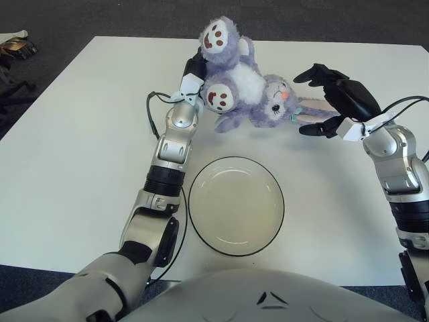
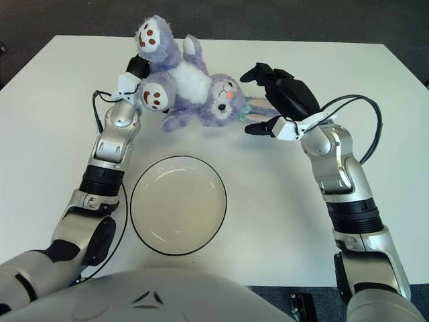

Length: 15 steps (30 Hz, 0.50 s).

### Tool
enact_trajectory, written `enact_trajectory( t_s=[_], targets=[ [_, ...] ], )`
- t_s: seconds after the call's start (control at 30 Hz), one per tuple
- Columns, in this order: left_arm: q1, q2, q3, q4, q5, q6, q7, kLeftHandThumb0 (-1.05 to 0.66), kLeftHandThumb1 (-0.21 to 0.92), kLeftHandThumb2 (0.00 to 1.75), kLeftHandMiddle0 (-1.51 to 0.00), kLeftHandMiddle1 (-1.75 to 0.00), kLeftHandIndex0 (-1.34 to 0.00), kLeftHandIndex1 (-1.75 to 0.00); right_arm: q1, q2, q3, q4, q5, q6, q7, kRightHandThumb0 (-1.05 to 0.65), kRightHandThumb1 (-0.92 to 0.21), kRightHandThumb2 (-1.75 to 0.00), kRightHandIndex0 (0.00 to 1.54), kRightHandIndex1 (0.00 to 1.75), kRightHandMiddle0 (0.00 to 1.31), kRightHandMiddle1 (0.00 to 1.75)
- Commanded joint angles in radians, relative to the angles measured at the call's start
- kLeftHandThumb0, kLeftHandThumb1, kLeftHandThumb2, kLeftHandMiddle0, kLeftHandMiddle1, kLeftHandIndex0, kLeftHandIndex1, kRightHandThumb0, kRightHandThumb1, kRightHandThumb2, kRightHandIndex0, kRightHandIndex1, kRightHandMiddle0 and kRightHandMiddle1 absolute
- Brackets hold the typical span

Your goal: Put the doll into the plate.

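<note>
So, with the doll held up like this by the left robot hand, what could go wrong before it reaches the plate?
1. The doll hangs upside down, held by the left robot hand only; uneven pressure may let it slip onto the table.
2. The right fingers look spread near the thin ears, with no hold on them.
3. The plate is shallow, so the doll may roll off.

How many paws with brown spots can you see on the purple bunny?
2: one paw at the top, pointing up, and one paw lower, beside the left hand. Its other paws may be hidden.
</note>
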Motion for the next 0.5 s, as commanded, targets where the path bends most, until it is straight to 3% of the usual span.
enact_trajectory(
  t_s=[0.0,0.47],
  targets=[
    [-0.026,-0.018,0.028,-0.027,-0.041,0.044,0.016,0.0,0.07,1.57,-0.83,-1.66,-0.56,-1.75,0.009,0.018,-0.009,0.022,0.032,-0.027,-0.013,-0.71,-0.26,-0.87,0.18,0.75,0.0,1.0],
    [-0.028,-0.036,0.041,-0.048,-0.077,0.093,0.038,0.0,0.11,1.54,-0.8,-1.68,-0.53,-1.75,0.011,0.064,0.015,0.085,0.024,-0.11,-0.062,-0.72,-0.3,-0.84,0.11,0.58,0.0,0.99]
  ],
)
